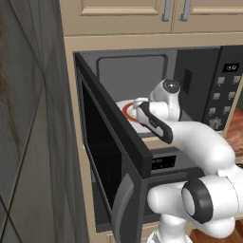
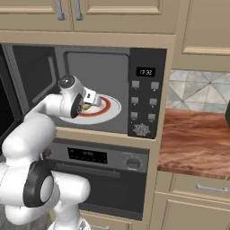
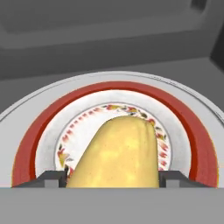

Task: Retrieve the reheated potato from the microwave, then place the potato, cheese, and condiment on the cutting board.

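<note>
One potato (image 3: pixel 116 153) on red-rimmed plate (image 3: pixel 192 127) — gripper (image 3: pixel 113 178) astride.

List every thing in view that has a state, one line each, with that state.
microwave: door swung wide open, display lit.
potato: lying on the plate inside the microwave, between the fingers.
plate: resting on the microwave floor, potato on it.
gripper: open, one finger on each side of the potato, not yet closed on it.
oven: door shut.
upper cabinets: doors shut.

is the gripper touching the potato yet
Cannot tell. In the hand view the gripper straddles the potato on the plate, but no plain contact or gap shows.
</note>
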